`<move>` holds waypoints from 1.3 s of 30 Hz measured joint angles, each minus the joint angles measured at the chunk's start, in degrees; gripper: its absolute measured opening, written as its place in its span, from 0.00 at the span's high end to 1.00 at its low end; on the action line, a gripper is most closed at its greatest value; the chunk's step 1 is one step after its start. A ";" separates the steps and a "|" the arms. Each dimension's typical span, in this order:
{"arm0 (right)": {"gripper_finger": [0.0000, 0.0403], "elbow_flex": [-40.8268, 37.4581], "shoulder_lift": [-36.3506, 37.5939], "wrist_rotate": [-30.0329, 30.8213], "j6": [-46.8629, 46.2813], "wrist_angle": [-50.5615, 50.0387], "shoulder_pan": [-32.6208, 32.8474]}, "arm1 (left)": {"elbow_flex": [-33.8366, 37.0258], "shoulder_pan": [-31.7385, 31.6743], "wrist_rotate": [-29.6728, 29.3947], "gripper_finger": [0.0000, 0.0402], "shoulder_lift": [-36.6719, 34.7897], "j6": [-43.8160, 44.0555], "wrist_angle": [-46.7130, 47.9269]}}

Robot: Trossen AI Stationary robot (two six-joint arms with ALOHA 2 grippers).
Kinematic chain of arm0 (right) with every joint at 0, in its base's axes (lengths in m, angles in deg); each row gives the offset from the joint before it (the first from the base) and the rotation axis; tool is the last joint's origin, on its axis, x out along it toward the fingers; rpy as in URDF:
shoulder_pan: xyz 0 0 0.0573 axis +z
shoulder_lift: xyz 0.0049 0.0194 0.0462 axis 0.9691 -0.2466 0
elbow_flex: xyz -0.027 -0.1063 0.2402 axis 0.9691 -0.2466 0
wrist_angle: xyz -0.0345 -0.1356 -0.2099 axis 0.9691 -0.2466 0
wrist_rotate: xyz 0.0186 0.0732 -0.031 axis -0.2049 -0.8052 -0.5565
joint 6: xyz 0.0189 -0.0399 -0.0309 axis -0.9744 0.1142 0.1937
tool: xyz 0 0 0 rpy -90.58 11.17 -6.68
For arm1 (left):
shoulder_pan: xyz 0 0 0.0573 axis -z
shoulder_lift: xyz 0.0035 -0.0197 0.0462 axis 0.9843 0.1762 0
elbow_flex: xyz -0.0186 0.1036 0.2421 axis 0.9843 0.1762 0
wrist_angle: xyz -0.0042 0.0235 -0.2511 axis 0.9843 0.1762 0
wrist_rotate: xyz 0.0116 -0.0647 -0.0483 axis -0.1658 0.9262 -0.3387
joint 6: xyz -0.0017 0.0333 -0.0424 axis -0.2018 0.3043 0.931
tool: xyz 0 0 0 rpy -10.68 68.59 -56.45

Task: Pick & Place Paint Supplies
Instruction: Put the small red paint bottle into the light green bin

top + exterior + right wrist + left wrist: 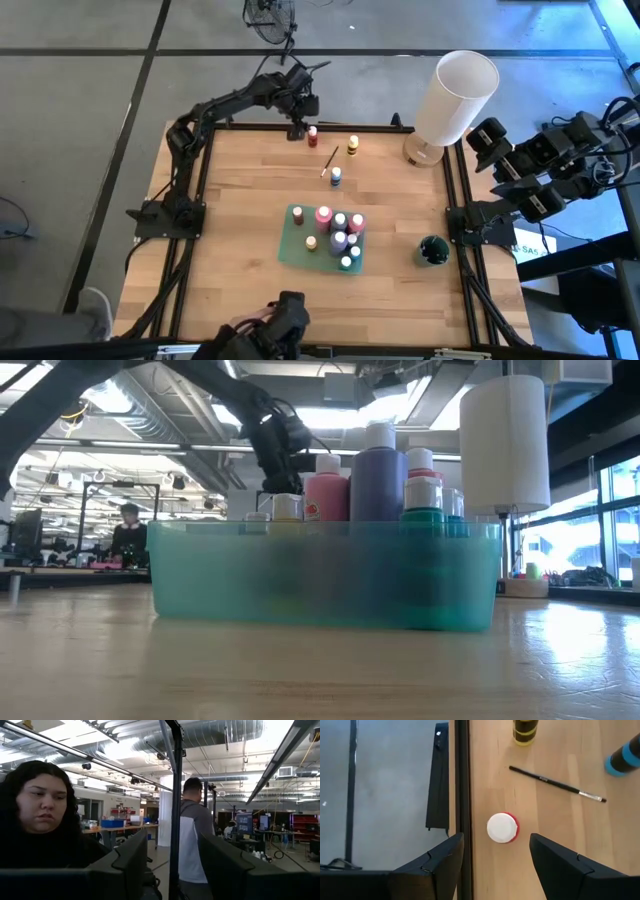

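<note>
A red paint bottle with a white cap (503, 827) stands upright on the wood near the table's far edge (312, 135). My left gripper (496, 840) hangs open just above it, pointing steeply down, one finger on either side and touching nothing. A yellow bottle (353, 145), a thin dark brush (555, 783) and a blue bottle (336, 176) sit loose nearby. Several more bottles stand in the teal tray (295, 250) at the table's middle. My right gripper (172, 855) is open, raised beyond the table's right edge (490, 140).
A tall white cylinder (455, 95) stands at the far right corner. A dark green cup (432, 250) sits right of the tray. The black frame rail (462, 775) runs close beside the red bottle. People show in the room beyond.
</note>
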 joint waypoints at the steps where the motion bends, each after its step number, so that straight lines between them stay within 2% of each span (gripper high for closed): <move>1: 0.56 -0.01 0.00 0.00 -0.02 0.05 0.00 | 0.00 -0.21 0.66 0.44 0.00 0.33 -0.30; 12: 0.56 -0.01 -0.06 0.00 0.00 0.04 0.00 | 0.02 -0.72 5.73 0.44 1.25 2.59 -1.70; 28: 0.56 0.00 -0.48 0.00 -0.04 -1.50 0.00 | 0.00 -0.46 5.31 0.44 4.66 4.72 -2.94; 33: 0.56 0.00 -0.48 0.00 -0.15 -2.12 0.01 | 0.00 -0.28 2.20 0.44 4.66 4.17 -2.90; 39: 0.56 0.00 -0.50 0.00 -0.15 -2.61 0.00 | -0.01 -0.29 2.27 0.44 4.82 3.86 -2.94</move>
